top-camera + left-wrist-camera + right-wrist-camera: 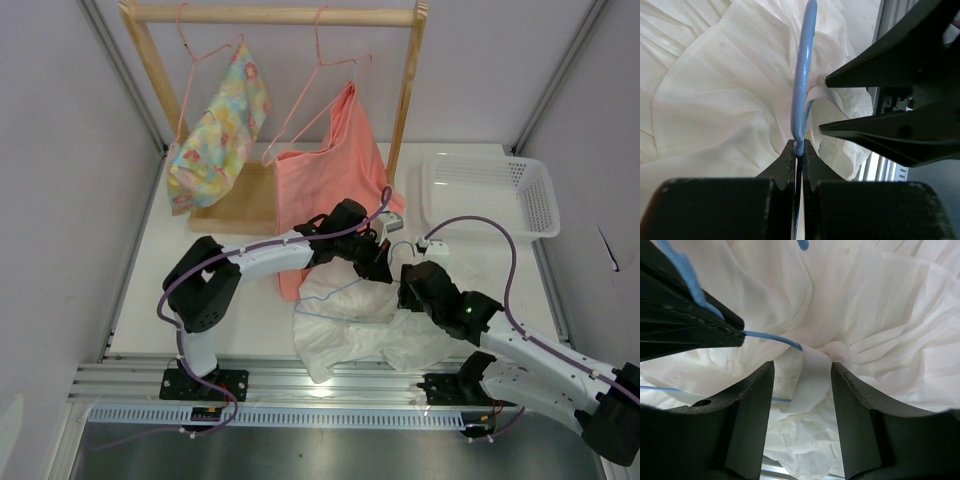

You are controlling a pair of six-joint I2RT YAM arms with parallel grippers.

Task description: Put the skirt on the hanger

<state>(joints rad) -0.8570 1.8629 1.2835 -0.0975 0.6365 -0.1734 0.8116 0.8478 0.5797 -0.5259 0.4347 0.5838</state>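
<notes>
a: left wrist view: is the hanger (802,75) clamped?
b: yes, its blue wire is pinched by the left gripper (799,146), above the skirt (715,100) heaped on the table (258,318). the right gripper (802,372) is held apart around a fold.

**A:** Where does the left arm (270,255) sit?

**B:** Its base is at the lower left of the top view. The upper link is folded above the base, and the forearm stretches right to mid-frame with the wrist tipped down.

**A:** And its gripper?

**B:** The left gripper (799,145) has its jaws pressed almost together, with only the hanger (802,75) wire pinched at the tips.

**A:** The right arm (540,350)?

**B:** It runs from the lower right corner up and left toward the centre. The right gripper (802,367) points down, jaws parted with a clear gap. In the left wrist view its fingers (875,75) enter from the right edge, tips just beside the left gripper.
</notes>
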